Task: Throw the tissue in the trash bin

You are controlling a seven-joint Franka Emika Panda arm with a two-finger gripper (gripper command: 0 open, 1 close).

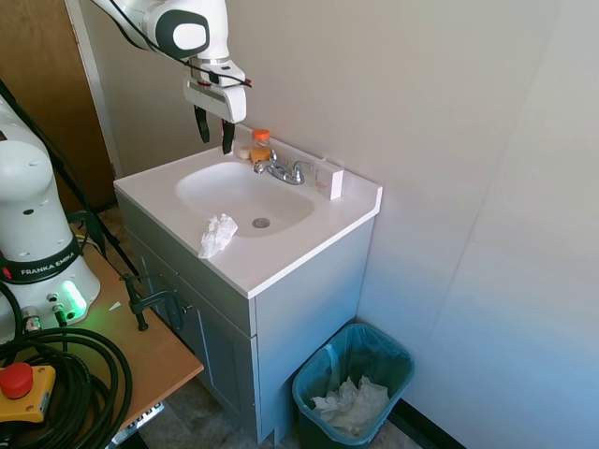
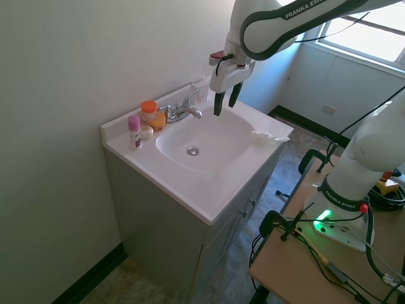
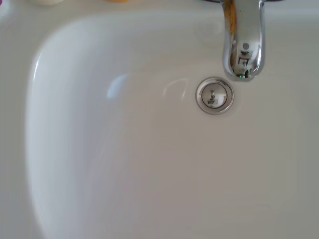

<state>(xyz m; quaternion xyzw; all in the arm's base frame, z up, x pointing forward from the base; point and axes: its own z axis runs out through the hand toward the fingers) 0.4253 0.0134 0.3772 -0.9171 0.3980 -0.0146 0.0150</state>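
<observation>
The tissue (image 1: 217, 234) is a small crumpled white wad lying on the front rim of the white sink counter (image 1: 281, 257); in the second exterior view the tissue (image 2: 269, 135) sits at the counter's right edge. My gripper (image 1: 214, 130) (image 2: 226, 99) hangs open and empty high above the basin, well apart from the tissue. The dark teal trash bin (image 1: 353, 388) stands on the floor beside the vanity, lined with a bag and holding a larger wad of white paper. The wrist view shows the basin, drain (image 3: 214, 95) and faucet spout (image 3: 242, 40).
A chrome faucet (image 1: 281, 169), an orange-capped bottle (image 1: 260, 146) and a white box (image 1: 329, 179) stand along the counter's back. A pink-capped tube (image 2: 134, 132) stands at the far corner. A wall rises close behind the sink. A wooden table (image 1: 140, 346) flanks the vanity.
</observation>
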